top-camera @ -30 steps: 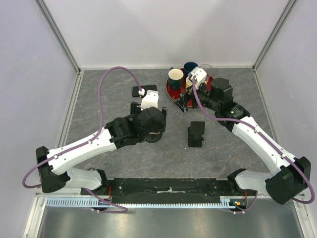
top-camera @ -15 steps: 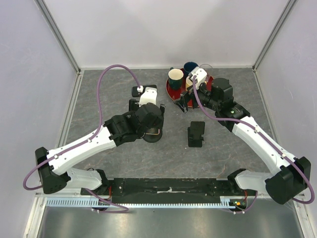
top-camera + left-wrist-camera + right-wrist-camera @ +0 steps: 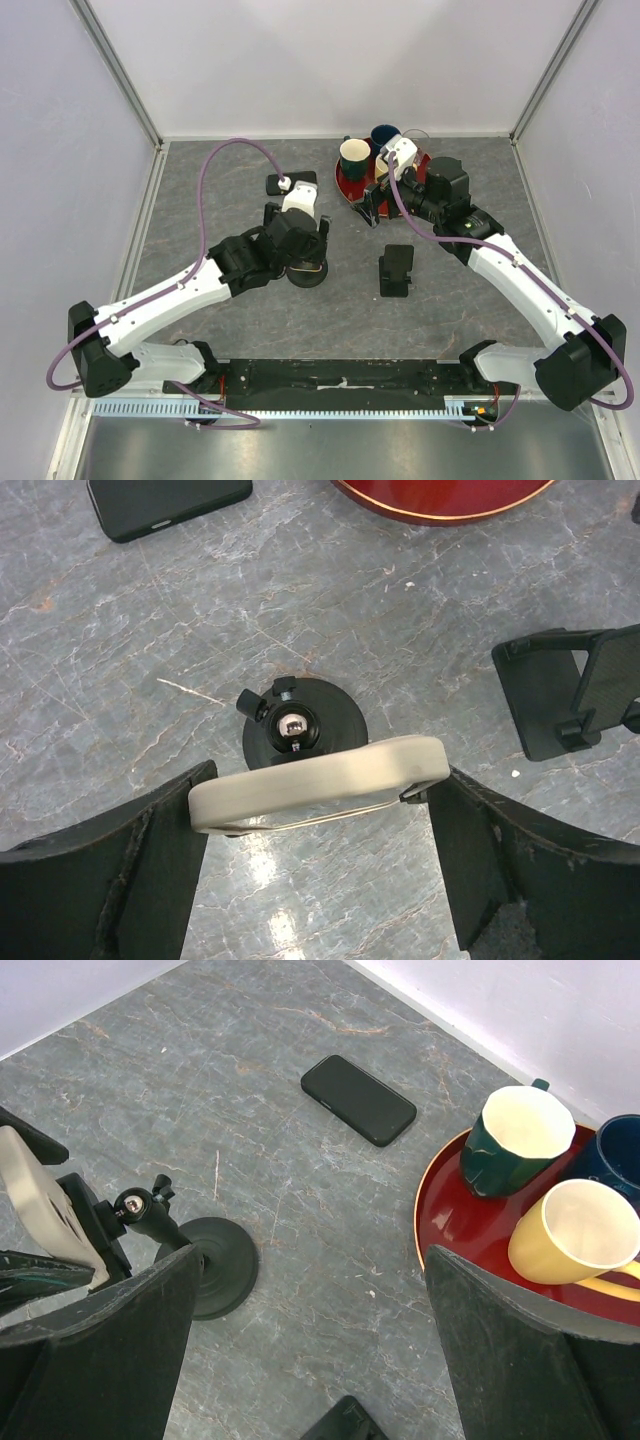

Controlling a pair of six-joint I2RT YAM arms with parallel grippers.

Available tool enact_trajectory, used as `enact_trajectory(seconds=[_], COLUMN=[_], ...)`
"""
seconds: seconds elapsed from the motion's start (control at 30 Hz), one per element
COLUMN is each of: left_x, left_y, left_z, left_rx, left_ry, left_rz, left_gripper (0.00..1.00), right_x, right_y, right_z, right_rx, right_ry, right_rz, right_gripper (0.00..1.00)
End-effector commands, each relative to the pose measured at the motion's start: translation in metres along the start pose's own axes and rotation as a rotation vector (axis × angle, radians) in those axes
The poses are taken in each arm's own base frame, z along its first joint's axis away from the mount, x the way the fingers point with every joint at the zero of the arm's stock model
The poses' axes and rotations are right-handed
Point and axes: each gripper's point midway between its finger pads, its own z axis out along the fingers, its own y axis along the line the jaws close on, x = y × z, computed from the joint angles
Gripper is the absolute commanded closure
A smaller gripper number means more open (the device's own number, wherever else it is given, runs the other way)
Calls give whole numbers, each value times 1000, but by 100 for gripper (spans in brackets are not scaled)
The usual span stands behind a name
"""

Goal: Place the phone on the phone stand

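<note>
The only container on the desk is 1 round red tray at the far right. It carries 4 cups: 1 green, 1 yellow, 1 blue and 1 clear glass one. The green and yellow mugs stand upright with pale, bare insides. The blue one is cut off at the edge of the right wrist view, so I cannot tell what is in it.

There is 1 phone, black, lying flat on the desk to the left of the tray. It is just beyond the left arm's tool and apart from both tools.

There is 1 phone stand with a round black base, a ball joint and a cream cradle on top. It stands on the desk nearer the arms than the phone. The left tool has its 2 fingers set against the 2 ends of that cradle, closed in on it as far as the cradle's length allows. The cradle looks a little blurred.

Right of the stand sits 1 black holder, on the desk by itself.

The right tool hangs over the desk beside the tray with its 2 fingers spread wide and nothing between them.
</note>
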Motion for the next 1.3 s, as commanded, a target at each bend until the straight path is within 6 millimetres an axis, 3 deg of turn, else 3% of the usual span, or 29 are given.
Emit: enact_trajectory(seconds=[0.0,0.17,0.27,0.5,0.53,0.63,0.93,1.13,1.27], left_x=[-19,-18,-19,-24,-23,-25,-43,-52,-76], left_y=[-3,2,9,25,27,25,45,63,97], left_z=[-5,-5,-5,-13,-13,-20,-45,-41,-31], left_rx=[56,57,58,73,73,122,158,186,112], left_ry=[-73,-73,-72,-103,-104,-122,-267,-291,-305], left_rz=[6,19,13,20,30,90,305,374,382], left_gripper=[15,30,46,94,97,98,98,98,98], right_x=[-12,-11,-10,-10,-10,-8,-4,-4,-4], right_y=[-1,0,-1,-2,-3,-2,-3,-2,-3], right_z=[2,3,4,4,4,4,8,10,9], right_rx=[-5,-8,-7,-1,1,-1,-4,-12,-9], right_ry=[-46,-44,-38,-38,-38,-34,-22,-20,-18], right_rz=[-8,-10,-6,-6,-7,-5,2,1,0], right_gripper=[2,2,2,2,2,2,2,2,2])
